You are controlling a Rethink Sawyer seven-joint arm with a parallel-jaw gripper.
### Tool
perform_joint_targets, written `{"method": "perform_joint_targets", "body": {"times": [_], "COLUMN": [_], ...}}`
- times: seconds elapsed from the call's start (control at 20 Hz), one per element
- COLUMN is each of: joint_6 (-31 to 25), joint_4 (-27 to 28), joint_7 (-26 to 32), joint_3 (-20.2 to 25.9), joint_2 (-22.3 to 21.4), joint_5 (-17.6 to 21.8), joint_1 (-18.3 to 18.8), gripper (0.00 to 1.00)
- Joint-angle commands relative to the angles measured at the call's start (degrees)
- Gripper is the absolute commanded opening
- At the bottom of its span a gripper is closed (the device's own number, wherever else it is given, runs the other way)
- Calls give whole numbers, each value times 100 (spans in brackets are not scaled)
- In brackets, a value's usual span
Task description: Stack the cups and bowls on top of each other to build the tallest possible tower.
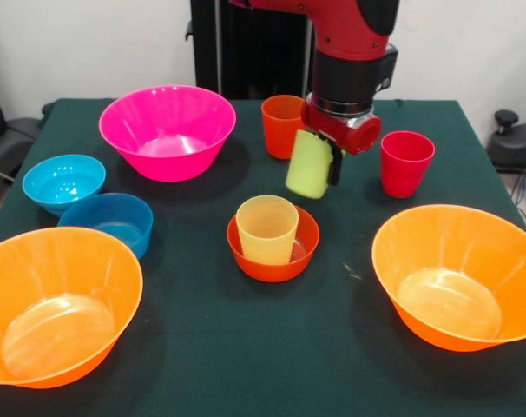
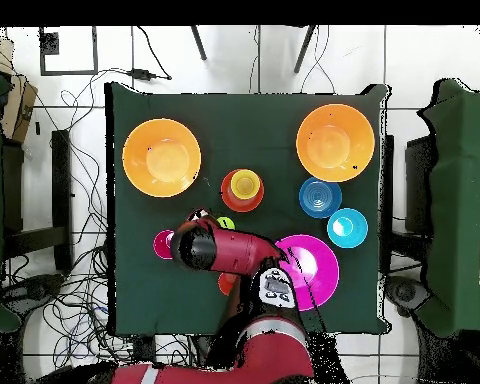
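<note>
On the dark green table [image 1: 246,347], the gripper [image 1: 319,165] grasps the lime green cup [image 1: 307,164] aloft, just behind the yellow cup [image 1: 266,229] in the red-orange bowl [image 1: 276,265]; next, likely, lowering it onto that 1.

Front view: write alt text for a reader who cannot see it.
A red robot arm holds a lime green cup in the air above and behind a pale yellow cup that stands in a small red-orange bowl. Other bowls and cups surround them on a dark green table.
</note>
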State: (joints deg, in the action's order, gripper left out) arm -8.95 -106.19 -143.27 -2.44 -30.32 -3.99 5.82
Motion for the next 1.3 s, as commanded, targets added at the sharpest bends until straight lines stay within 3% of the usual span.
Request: {"method": "perform_joint_targets", "body": {"times": [0.05,0.3,0.85,1.3], "joint_6": [-761,-958,-588,-117], "joint_4": [-409,-657,-1185,-1053], "joint_7": [-600,-655,-857,-653], "joint_3": [859,878,986,1275], "joint_2": [-160,-496,-668,49], "joint_5": [-368,-509,-753,-792], "joint_1": [94,29,-177,187], "gripper": [0,0,0,0]}}
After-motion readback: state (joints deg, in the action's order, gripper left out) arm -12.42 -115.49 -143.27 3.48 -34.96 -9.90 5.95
